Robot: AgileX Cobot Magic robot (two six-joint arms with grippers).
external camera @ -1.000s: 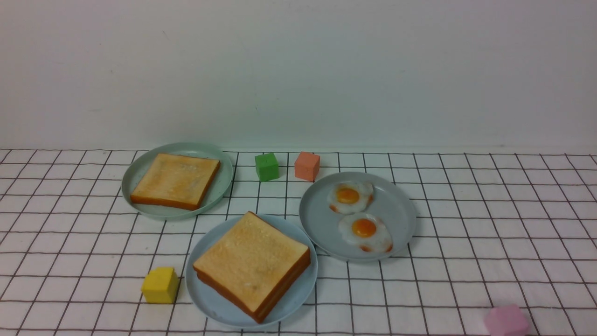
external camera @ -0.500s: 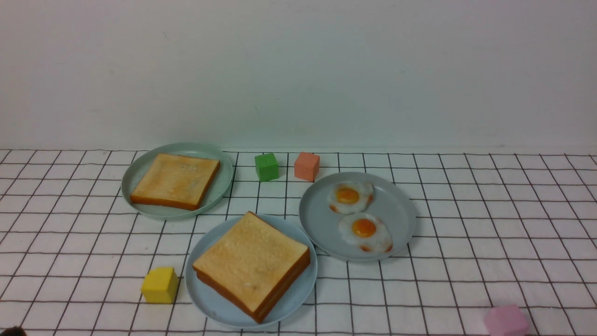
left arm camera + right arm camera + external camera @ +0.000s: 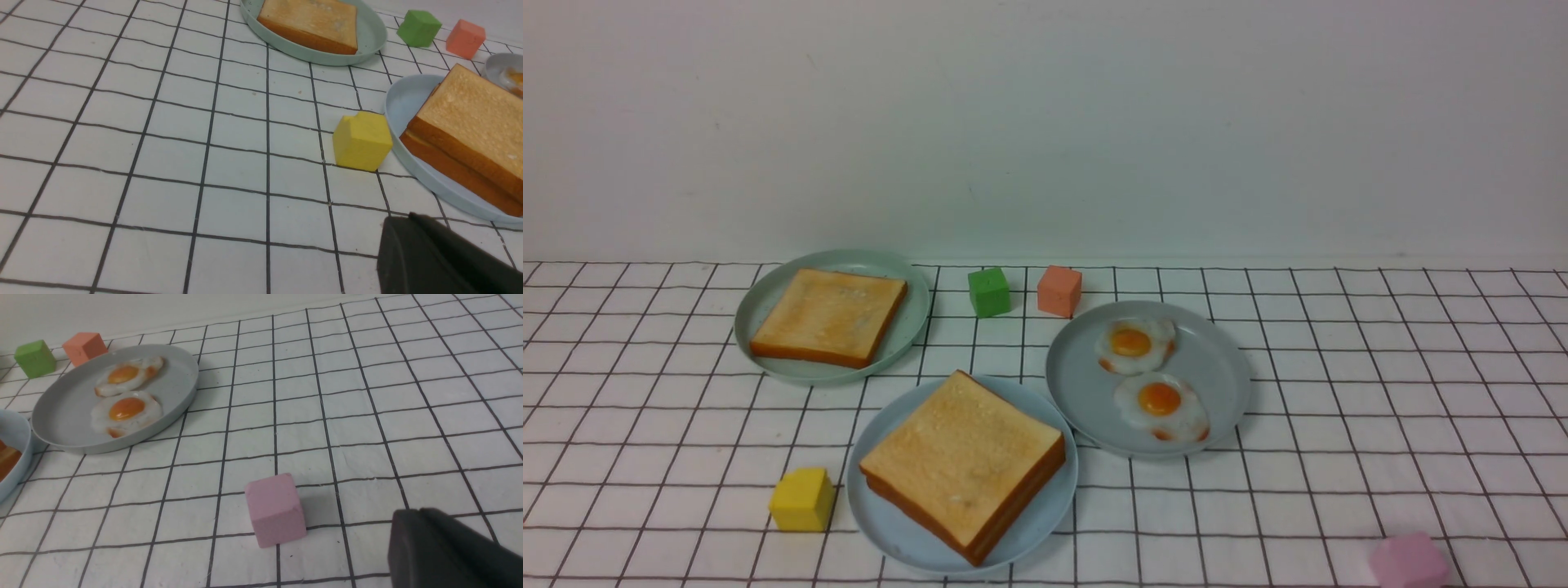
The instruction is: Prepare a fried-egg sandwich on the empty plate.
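No text, label, brand, number or sign is showing legibly in any view. The plates, toast, eggs and coloured cubes are all appearing unmarked, and the tabletop (image 3: 1339, 384) is bearing only a plain black grid of lines.

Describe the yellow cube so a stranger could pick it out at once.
Start at the light blue plate nearest the camera, the one holding the stacked toast. Just off its left rim, on the checked cloth, sits the yellow cube. It is the only yellow block; the green and orange ones sit far back by the wall, and the pink one is at the front right.
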